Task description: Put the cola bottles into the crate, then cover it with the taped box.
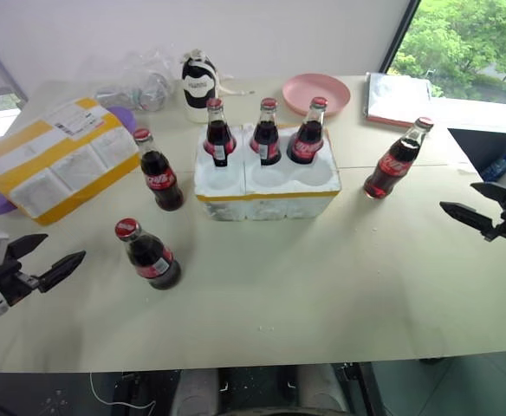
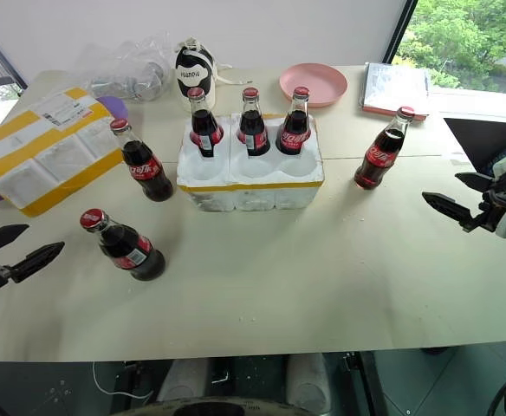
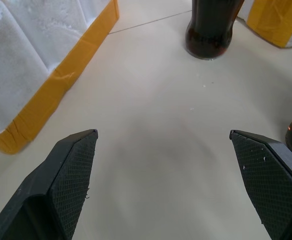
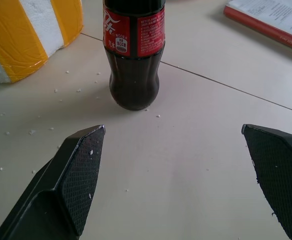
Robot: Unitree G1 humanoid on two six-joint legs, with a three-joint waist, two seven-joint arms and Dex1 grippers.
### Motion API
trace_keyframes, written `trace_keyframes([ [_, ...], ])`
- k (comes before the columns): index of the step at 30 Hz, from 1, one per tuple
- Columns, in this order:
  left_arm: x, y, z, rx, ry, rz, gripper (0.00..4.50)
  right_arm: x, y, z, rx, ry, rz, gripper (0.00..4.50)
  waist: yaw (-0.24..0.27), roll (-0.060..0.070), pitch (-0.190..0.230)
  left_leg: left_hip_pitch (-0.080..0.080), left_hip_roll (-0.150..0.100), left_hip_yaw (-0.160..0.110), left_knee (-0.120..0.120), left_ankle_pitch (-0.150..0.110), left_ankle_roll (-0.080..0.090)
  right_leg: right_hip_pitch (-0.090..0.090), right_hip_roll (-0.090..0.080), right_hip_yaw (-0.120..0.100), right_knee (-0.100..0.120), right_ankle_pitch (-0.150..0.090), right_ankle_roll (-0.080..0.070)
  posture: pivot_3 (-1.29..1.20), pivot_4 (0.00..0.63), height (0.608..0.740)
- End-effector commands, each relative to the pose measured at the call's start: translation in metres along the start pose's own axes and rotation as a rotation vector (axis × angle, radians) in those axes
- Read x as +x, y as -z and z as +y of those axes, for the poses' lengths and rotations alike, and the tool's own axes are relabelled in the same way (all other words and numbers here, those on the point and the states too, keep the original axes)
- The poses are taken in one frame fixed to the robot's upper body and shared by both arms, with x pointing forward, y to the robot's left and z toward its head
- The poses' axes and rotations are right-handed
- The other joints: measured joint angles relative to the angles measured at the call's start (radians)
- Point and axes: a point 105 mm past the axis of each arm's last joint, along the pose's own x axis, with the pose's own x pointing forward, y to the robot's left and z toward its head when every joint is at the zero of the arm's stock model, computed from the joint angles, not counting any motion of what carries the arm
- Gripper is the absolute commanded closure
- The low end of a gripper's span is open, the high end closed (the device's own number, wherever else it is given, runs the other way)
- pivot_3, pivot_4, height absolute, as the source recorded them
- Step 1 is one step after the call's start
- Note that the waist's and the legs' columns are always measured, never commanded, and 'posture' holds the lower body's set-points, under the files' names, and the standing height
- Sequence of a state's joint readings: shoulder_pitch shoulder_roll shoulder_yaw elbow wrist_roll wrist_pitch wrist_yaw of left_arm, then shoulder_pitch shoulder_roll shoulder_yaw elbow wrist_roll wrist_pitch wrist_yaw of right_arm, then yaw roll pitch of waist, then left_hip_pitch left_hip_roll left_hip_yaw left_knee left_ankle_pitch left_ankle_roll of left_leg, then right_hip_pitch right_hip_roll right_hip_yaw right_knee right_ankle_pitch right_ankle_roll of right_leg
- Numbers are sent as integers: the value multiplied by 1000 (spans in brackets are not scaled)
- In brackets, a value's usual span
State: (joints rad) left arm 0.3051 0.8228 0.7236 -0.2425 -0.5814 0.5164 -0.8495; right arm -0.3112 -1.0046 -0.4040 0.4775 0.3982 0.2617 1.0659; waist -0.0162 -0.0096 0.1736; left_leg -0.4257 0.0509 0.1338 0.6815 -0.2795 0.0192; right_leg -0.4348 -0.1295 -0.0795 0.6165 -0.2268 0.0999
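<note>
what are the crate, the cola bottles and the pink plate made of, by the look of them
The crate: likely white foam, matte and grainy, with crumbs shed on the table; glossy yellow tape runs along its upper front edge.
The cola bottles: look like clear glass or hard plastic, shiny, with dark liquid showing through, red caps and printed red labels.
The pink plate: probably plastic, smooth, evenly coloured; hard to be sure.

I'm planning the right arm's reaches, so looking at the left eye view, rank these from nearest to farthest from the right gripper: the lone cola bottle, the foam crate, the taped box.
From the right gripper:
1. Lone cola bottle, standing just to its left.
2. Crate, mid-table.
3. Taped box, far left of the table.
</note>
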Motion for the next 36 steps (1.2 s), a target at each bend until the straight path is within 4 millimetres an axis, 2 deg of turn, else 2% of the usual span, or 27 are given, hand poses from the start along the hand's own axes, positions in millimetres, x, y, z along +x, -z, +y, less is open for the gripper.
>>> trace_keyframes([
  [1, -1, -8, -3, 13, 21, -22, 59, -6, -11, -6, -15, 31, -53, 0, 0, 0, 0, 0, 0, 0, 0, 0, 0, 0, 0, 0, 0, 0, 0, 0, 150, 740],
  [10, 1, -2, -6, -18, 37, -4, 59, -5, -14, -9, 1, 43, -70, 0, 0, 0, 0, 0, -1, 0, 0, 0, 0, 0, 0, 0, 0, 0, 0, 0, 150, 740],
  [16, 3, -4, -8, -36, 54, -14, 59, -4, -19, -3, 27, -2, -97, 0, 0, 0, 0, 0, -1, 0, 0, 0, 0, 1, 0, 0, 0, 0, 0, 0, 150, 740],
  [19, 4, -10, -7, -21, 55, -29, 59, -3, -21, -5, 15, 7, -97, 0, 0, 0, 0, 0, -1, 0, 1, 0, 0, 1, 0, 0, 0, 0, 0, 0, 150, 740],
  [22, 4, -25, -10, -22, 80, -85, 59, -2, -32, -7, -1, -4, -105, 0, -1, 0, 0, 0, -1, 0, 1, 0, 0, 1, 0, 0, 0, 0, 0, 0, 150, 740],
  [24, 2, -35, -15, -34, 115, -122, 59, -4, -45, 3, -19, -85, -111, 0, 0, 0, 0, 0, -1, 0, 1, 0, 0, 1, 0, 0, 1, 0, 0, 0, 150, 740],
  [26, 2, -40, -20, -39, 148, -131, 59, -6, -61, 22, -42, -203, -112, 0, 1, 1, 0, 0, -1, 0, 1, 0, 0, 1, 0, 0, 1, 0, 1, 0, 150, 740],
  [36, 5, -53, -67, 29, 451, -51, 59, -33, -128, 138, -62, -827, -147, 0, 1, 2, 1, 0, 1, -1, 1, 0, 0, 1, 0, 0, 1, 0, 0, 0, 150, 740],
])
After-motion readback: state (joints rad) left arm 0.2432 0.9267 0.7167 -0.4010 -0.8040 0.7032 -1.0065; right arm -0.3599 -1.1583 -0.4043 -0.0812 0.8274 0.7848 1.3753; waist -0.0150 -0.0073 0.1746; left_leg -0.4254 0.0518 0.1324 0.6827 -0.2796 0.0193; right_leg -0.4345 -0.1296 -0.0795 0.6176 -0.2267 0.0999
